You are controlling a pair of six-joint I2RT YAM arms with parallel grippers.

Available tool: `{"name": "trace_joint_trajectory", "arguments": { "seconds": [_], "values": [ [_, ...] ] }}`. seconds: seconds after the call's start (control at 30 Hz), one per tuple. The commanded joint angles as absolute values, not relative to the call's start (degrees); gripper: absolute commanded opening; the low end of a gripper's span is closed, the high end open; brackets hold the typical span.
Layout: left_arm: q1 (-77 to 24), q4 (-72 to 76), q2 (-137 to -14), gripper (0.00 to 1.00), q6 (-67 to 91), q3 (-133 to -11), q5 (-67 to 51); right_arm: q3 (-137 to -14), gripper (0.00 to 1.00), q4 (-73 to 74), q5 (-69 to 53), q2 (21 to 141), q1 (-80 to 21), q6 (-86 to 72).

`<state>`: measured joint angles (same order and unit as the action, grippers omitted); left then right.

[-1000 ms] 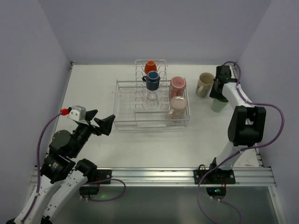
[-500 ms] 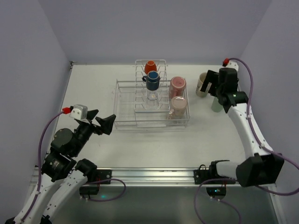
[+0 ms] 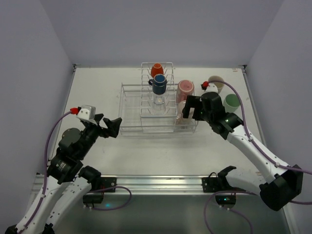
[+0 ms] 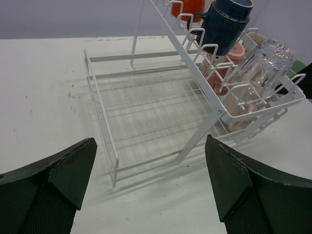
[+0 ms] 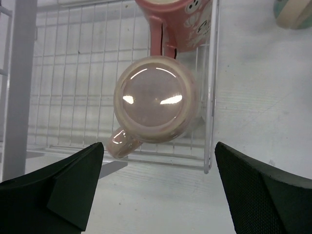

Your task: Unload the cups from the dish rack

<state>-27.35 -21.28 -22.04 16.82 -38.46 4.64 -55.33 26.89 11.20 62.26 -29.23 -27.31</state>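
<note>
The dish rack point(image 3: 131, 111) point(image 4: 146, 112) stands mid-table. On its tines sit an orange-red mug point(image 3: 157, 69), a dark-blue mug point(image 3: 159, 85) point(image 4: 226, 22) and a clear glass point(image 3: 159, 100) point(image 4: 265, 61). Two pink cups lie in its right end point(image 3: 185, 89), the near one upside down point(image 5: 156, 105). My right gripper point(image 3: 190, 108) point(image 5: 159, 146) hovers open just above and in front of that near pink cup, holding nothing. My left gripper point(image 3: 108, 126) point(image 4: 150, 141) is open and empty, short of the rack's left end. A cream mug point(image 3: 216, 82) and a mint-green tumbler point(image 3: 231, 102) stand on the table to the right.
The rack's right wire rim point(image 5: 212, 97) runs close beside the near pink cup. White walls close the table on three sides. The cream mug and the tumbler stand near the right wall, behind my right arm.
My right gripper opened, left the mint-green tumbler on the table at the right, and swung left to the rack's right end. The left arm edged slightly toward the rack.
</note>
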Motion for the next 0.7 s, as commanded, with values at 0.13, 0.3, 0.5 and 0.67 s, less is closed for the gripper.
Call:
{"name": "trace_joint_trajectory", "arguments": {
  "seconds": [0.13,0.3,0.5,0.67],
  "values": [
    [-26.1,-20.92,-23.38,1.0,15.29,-38.5,3.52,-61.34,0.99,26.1,15.03,70.3,-31.11,-25.93],
    [-25.75,-20.83,-23.73,1.0,15.38,-38.5,3.16,-63.54,0.99,26.98,15.12,74.35,-31.64,-24.44],
    [-25.49,-20.74,-23.82,1.0,15.38,-38.5,2.81,-65.21,0.99,27.42,15.47,77.25,-31.9,-23.47],
    [-25.4,-20.83,-23.64,1.0,15.29,-38.5,2.81,-66.44,0.99,27.86,16.87,79.62,-31.9,-22.94]
  ]
}}
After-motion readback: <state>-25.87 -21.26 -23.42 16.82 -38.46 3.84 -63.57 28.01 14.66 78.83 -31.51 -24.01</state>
